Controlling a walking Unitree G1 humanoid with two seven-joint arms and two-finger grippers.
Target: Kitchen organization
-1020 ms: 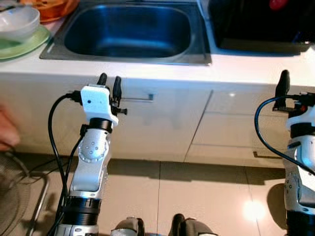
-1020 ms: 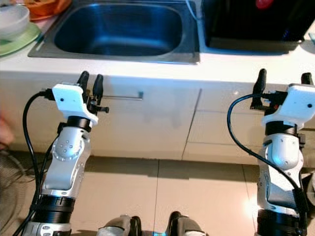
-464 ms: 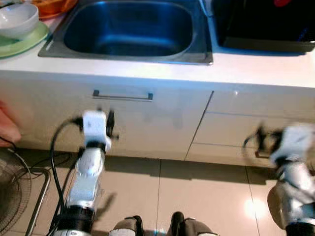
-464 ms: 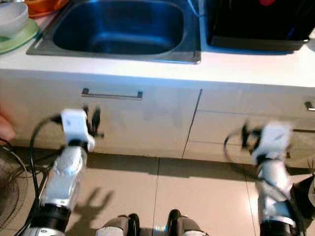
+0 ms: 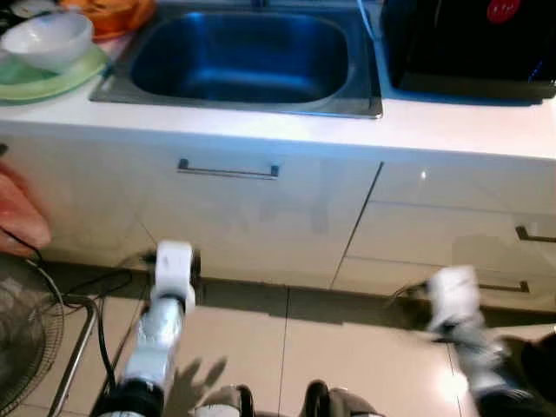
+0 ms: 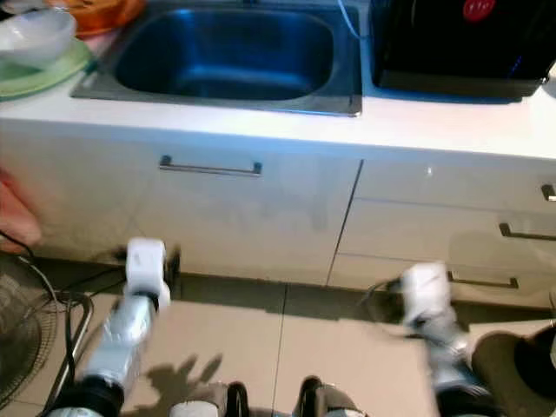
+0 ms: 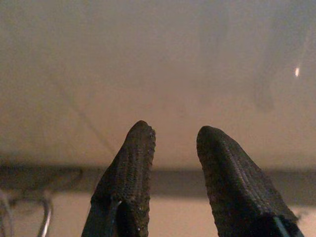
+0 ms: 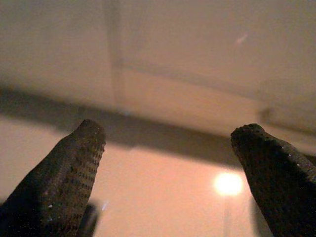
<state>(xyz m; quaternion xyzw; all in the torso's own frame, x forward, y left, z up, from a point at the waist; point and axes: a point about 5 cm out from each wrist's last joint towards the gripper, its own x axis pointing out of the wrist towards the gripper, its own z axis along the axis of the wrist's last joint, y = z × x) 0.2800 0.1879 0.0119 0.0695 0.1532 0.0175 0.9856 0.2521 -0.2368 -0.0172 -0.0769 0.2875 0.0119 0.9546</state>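
Low down, we hold our left end effector [image 7: 173,148] slightly parted and right end effector [image 8: 165,143] spread wide, both empty, near the cabinet [image 5: 261,217] below the sink [image 5: 243,56]; a bowl [image 5: 48,39] sits far left on the table [image 5: 452,126].

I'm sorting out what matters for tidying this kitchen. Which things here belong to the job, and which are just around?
Likely part of the job:
- white bowl on the green plate
- orange dish
- sink
- cupboard handle
- left pincer and right pincer, both open, low by the cupboards

Just around:
- black appliance
- fan
- a pinkish plastic bag
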